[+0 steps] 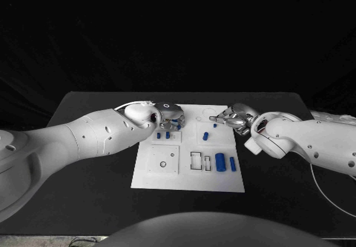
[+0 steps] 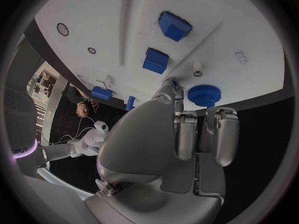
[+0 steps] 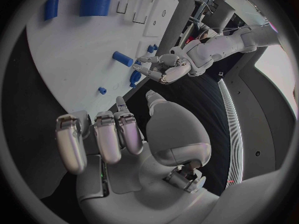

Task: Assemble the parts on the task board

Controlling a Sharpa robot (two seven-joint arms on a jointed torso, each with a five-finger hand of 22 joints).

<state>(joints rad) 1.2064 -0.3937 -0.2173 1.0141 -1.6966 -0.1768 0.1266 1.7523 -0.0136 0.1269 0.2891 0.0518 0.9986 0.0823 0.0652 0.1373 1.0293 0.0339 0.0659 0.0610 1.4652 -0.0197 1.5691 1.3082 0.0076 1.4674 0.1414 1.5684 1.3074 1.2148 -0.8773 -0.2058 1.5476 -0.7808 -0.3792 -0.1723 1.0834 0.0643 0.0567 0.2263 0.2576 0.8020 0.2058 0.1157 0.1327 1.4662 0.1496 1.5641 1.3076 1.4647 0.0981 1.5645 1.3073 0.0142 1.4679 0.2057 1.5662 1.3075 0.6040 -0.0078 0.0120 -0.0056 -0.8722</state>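
**Board, parts, both my hands**

Surface: black table (image 1: 89,154), white task board (image 1: 185,180) at centre. My left hand (image 1: 167,117) over the board's far edge, fingers (image 2: 185,134) curled together, empty; blue gear (image 2: 204,94) just beyond the fingertips, two blue blocks (image 2: 156,60) further out. My right hand (image 1: 233,119) at the far right corner, fingers (image 3: 109,139) nearly closed, empty; small blue peg (image 3: 122,58) past them. Blue cylinder (image 1: 219,160) nearer me
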